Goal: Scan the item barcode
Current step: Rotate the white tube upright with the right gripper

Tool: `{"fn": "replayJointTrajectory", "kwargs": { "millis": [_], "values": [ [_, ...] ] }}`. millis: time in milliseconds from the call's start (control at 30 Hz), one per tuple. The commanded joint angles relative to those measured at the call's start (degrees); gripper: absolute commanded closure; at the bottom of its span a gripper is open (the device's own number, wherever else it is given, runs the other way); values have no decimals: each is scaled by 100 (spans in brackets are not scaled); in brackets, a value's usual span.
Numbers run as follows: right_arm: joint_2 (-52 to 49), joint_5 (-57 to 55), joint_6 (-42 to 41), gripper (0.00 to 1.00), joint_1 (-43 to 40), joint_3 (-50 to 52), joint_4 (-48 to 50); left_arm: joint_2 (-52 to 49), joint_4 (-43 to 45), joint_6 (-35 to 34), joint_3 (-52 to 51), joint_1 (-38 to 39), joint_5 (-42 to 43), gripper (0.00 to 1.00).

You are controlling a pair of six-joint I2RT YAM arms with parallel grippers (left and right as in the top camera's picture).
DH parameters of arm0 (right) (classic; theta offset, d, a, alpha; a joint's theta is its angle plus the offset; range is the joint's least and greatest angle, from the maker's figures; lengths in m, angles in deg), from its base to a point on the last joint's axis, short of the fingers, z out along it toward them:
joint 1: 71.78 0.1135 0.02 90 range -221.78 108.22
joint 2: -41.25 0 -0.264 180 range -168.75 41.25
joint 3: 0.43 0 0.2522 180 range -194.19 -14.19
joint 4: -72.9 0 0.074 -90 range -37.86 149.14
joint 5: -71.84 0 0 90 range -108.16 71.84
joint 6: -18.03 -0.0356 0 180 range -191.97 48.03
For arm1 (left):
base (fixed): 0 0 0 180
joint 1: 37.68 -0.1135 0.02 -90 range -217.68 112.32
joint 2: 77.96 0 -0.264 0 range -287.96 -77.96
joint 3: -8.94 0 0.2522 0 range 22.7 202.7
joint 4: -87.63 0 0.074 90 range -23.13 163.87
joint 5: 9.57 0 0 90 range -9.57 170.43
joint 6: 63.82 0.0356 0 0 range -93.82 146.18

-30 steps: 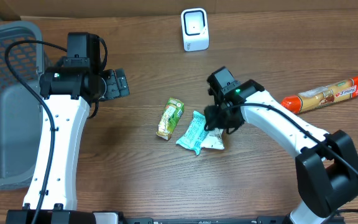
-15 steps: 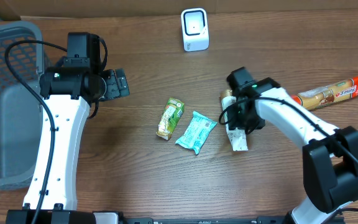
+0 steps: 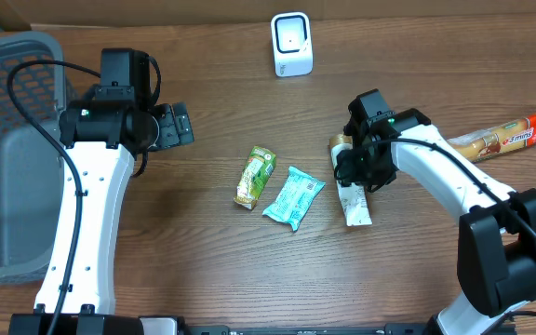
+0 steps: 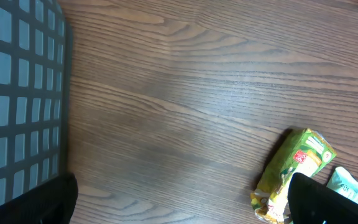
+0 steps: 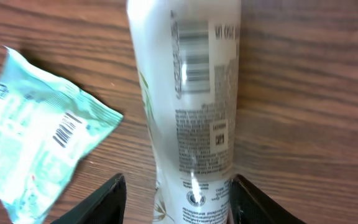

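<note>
Off-centre between the half-open right jaws lies the white tube [image 5: 194,124], barcode up; left jaws gape.

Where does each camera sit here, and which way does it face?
Overhead: above the table, looking straight down; left arm, right arm, scanner, basket show.
Left wrist: faces down at basket edge and green packet; own fingers in bottom corners.
Right wrist: faces down along white tube; own fingers flank it.
Both wrist views share the teal packet.
</note>
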Motion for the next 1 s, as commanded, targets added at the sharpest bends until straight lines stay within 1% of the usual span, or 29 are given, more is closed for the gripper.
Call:
{"fn": "replayJointTrajectory", "kwargs": {
  "millis": [0,100,367,533,700,733,800,867,967],
  "values": [
    [131,96,-20,45,101,-166,48,-20,9,-37,-33,11,-52,0],
    [131,98,-199,47,221,-162,57,-20,9,-37,-33,11,-52,1],
    [131,66,-175,48,929,-162,232,-20,9,-37,-33,11,-52,1],
    [131,-328,-173,41,1202,-164,293,-20,9,-37,-33,11,-52,0],
    [133,-417,-179,37,1056,-243,238,-20,9,-37,-33,11,-52,0],
    [133,-411,-219,33,966,-319,175,-20,9,-37,-33,11,-52,0],
    [133,-393,-337,29,872,-391,118,-20,9,-37,-33,11,-52,0],
    [133,-179,-374,20,756,-411,114,-20,9,-37,-33,11,-52,1],
    [131,232,-372,10,634,-361,179,-20,9,-37,-33,11,-52,0]
  ]
}}
